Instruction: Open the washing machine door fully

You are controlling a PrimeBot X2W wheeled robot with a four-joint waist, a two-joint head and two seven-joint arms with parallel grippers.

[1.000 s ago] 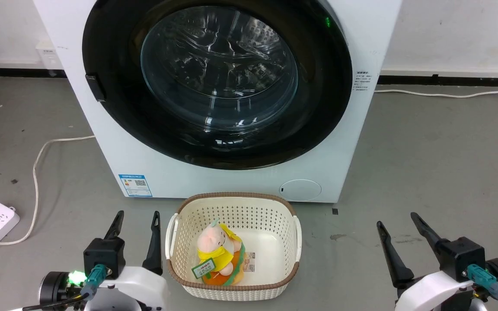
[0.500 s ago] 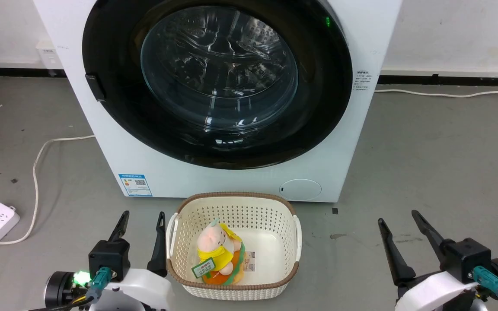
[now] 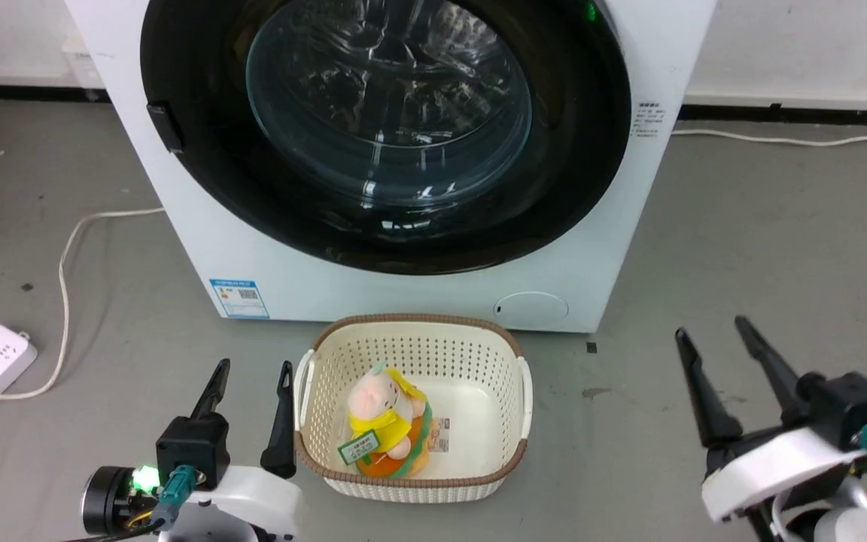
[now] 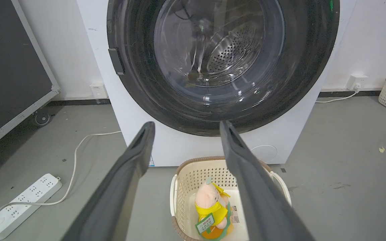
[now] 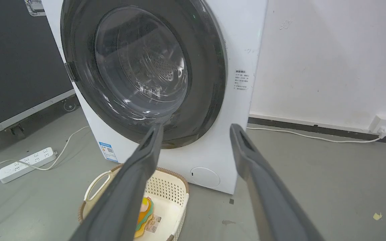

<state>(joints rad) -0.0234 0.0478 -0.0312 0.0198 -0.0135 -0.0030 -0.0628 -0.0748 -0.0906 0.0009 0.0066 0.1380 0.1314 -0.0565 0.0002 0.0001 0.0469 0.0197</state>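
Washing machine door (image 3: 384, 128), upper centre, looks shut; opening not begun. I see left gripper (image 3: 253, 370) and right gripper (image 3: 710, 331) spread empty, lower corners.

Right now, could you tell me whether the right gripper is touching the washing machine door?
Apart. The head view shows grey floor between the right gripper and the washing machine door.

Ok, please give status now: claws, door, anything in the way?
Left claw open, empty. Right claw open, empty. Washing machine door shut, untouched. Basket stands close in front.
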